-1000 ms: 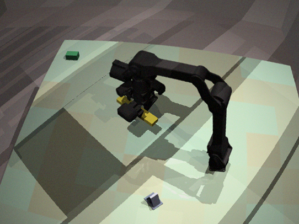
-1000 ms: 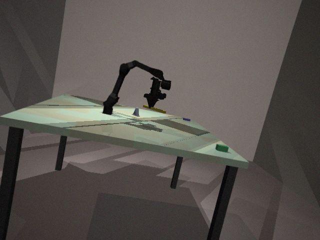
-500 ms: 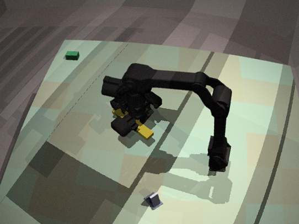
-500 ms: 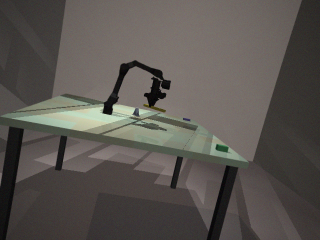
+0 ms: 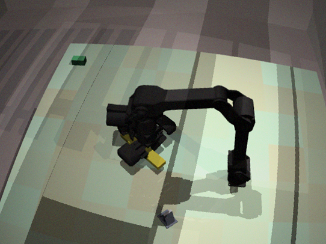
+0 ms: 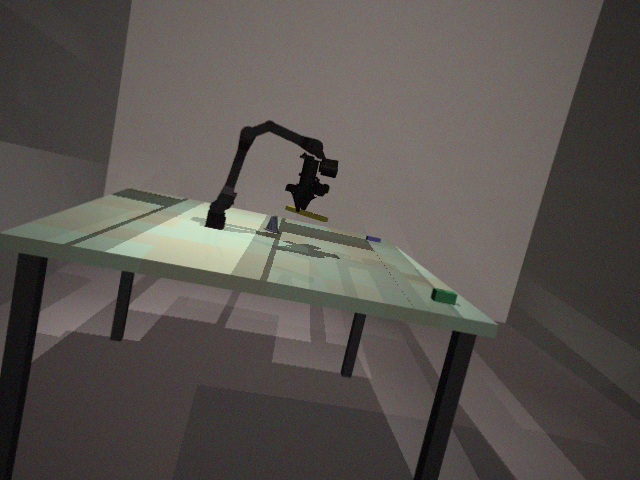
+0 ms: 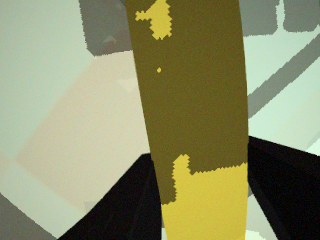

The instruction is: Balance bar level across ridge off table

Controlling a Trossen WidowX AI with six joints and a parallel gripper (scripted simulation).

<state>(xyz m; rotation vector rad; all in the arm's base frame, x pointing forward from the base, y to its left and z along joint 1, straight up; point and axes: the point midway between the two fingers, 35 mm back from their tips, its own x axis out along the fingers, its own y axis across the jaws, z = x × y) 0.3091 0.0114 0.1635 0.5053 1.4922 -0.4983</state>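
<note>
The table (image 6: 155,242) is lying well below the pincer (image 6: 301,205), which is hanging in the air, gripping the yellow bar (image 6: 307,213) near its middle. The grey ridge (image 6: 272,224) is standing on the table, below and toward the arm's base, apart from the bar.

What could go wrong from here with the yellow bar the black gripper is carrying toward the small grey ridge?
The black gripper holds the flat yellow bar well above the table, apart from the small grey ridge.

1. The ridge's top looks narrow, so a slightly off-centre placement could tip one end onto the table.
2. The bar seems to stick out unevenly from the fingers, so centring may be misjudged.
</note>
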